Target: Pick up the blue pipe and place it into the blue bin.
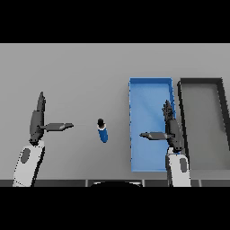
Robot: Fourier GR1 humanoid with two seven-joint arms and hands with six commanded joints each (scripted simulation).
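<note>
The blue pipe [103, 132] is lying on the grey worktop [81, 72], roughly mid-scene, just left of the blue bin [150, 81] but not touching it. It's a short blue piece with a dark cap at its far end (the end pointing away from the robot), tilted a little so the blue end sits slightly nearer and to the right.

The left hand [37, 120] hangs over the worktop well to the left of the pipe. Its fingers are straight and pointing away from the robot, the thumb sticks out sideways toward the pipe, and it's got nothing in it. There's a clear gap between the thumb tip and the pipe.

The right hand [171, 128] is over the right side of the blue bin, close to the bin's right wall. Same pose mirrored: fingers stretched out straight ahead, thumb poking left across the bin's floor, nothing held.

The blue bin is a long rectangular tray running away from the robot, and nothing is visible inside it apart from the hand above. Right beside it on the right sits a dark grey bin [201, 81] of about the same shape, the two nearly side by side with a thin gap between them.
</note>
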